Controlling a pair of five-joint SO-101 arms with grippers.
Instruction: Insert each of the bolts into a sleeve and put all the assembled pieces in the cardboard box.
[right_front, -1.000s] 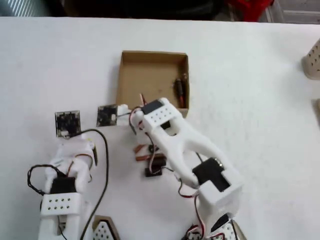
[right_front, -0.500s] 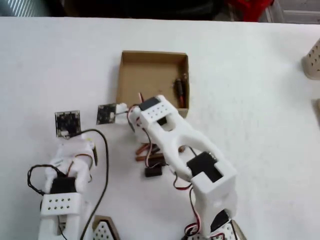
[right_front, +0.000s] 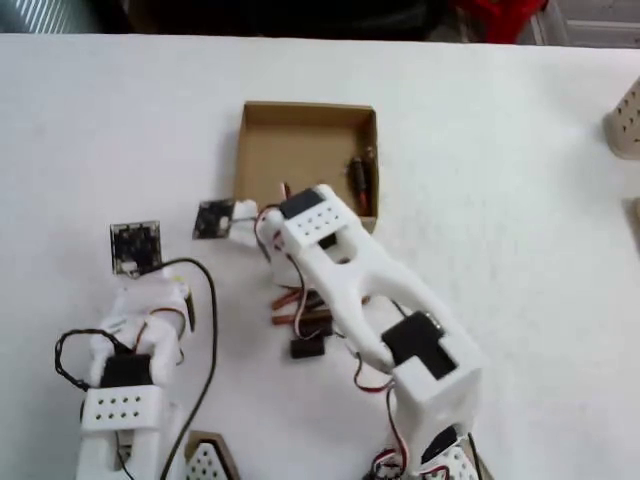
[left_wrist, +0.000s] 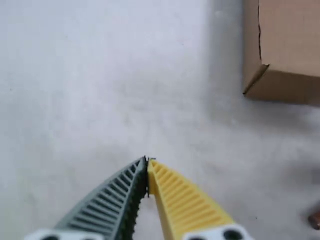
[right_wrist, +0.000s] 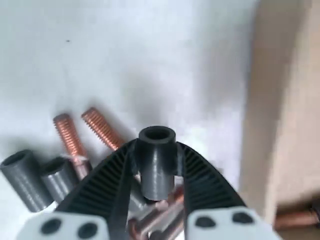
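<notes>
table (right_front: 520, 150): white, matt, faintly grainy
cardboard box (right_front: 300, 150): brown card, matt, rough cut edges
sleeve (right_wrist: 157, 167): dark plastic, smooth, dull
bolts (right_wrist: 66, 132): copper-coloured metal, threaded, slight sheen
right gripper (right_wrist: 157, 148): black ribbed plastic, matt
left gripper (left_wrist: 147, 163): grey and yellow ribbed plastic, matt

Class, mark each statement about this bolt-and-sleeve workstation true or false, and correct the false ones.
1. The right gripper is shut on a black sleeve. True.
2. The left gripper holds a bolt. False: it is shut and empty.
3. The cardboard box is empty. False: dark and copper pieces lie inside, by one wall.
4. Copper bolts lie on the table near loose sleeves. True.
</notes>
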